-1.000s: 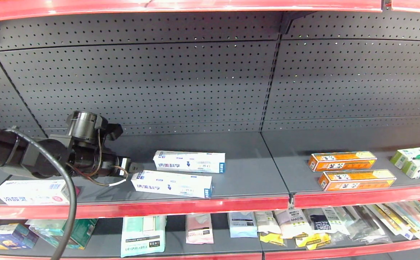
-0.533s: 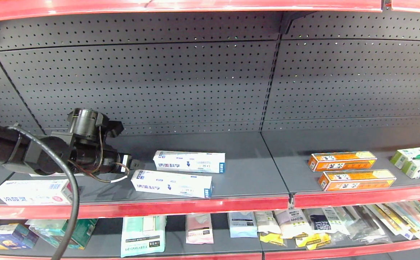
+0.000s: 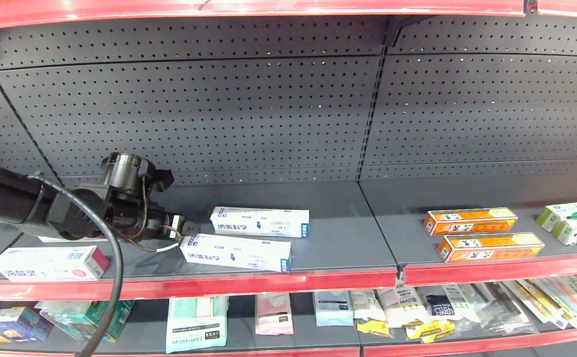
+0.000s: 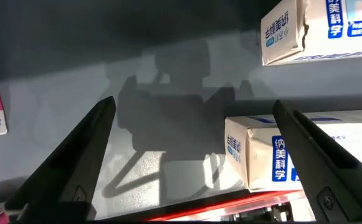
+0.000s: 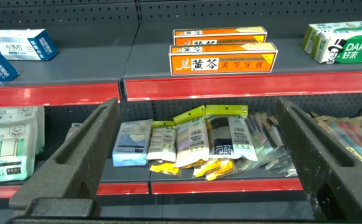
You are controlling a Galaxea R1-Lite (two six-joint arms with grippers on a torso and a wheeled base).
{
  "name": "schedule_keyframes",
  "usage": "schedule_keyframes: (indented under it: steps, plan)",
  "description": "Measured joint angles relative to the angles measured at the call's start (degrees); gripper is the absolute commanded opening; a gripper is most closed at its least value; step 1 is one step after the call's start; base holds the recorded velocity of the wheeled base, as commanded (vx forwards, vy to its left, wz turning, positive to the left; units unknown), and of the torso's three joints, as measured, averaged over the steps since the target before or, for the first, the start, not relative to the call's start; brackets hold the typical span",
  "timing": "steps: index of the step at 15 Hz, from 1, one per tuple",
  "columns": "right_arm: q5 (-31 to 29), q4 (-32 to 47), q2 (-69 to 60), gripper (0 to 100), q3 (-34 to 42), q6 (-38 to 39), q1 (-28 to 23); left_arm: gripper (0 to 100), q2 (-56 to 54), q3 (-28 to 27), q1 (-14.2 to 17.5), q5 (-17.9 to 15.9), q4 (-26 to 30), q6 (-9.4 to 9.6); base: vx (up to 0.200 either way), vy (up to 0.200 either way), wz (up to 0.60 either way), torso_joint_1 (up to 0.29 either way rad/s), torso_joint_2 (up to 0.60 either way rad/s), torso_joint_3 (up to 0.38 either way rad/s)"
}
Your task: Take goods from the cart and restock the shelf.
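A white-and-blue toothpaste box (image 3: pixel 236 252) lies near the front lip of the grey shelf (image 3: pixel 338 233), with a second one (image 3: pixel 260 221) just behind it. My left gripper (image 3: pixel 188 229) hovers low over the shelf at the front box's left end. In the left wrist view this gripper (image 4: pixel 193 104) is open, with bare shelf floor and its shadow between the fingers (image 4: pixel 75 168). The front box's end (image 4: pixel 258 152) sits just inside one finger, and the back box (image 4: pixel 318 28) lies beyond. My right gripper (image 5: pixel 197 102) is open and holds nothing, well back from the shelf.
A white-and-pink box (image 3: pixel 50 263) lies at the shelf's left front. Two orange boxes (image 3: pixel 469 221) (image 3: pixel 491 246) and green boxes (image 3: pixel 573 220) occupy the right section. Packets and boxes lie on the lower shelf. A perforated back panel (image 3: pixel 268 114) closes the rear.
My left arm has shifted a little to the right, bringing the gripper closer to the front box's end and uncovering more of the white-and-pink box. The boxes have not moved.
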Motion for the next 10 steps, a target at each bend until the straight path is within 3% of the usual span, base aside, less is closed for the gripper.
schedule_keyframes:
  steps: [10]
  plan:
    - [0.02, 0.0, 0.0, 100, 0.0, 0.0, 0.0, 100, -0.23, 0.63, -0.16, 0.0, 0.5, -0.22, 0.0, 0.0, 0.0, 0.0, 0.0, 0.0]
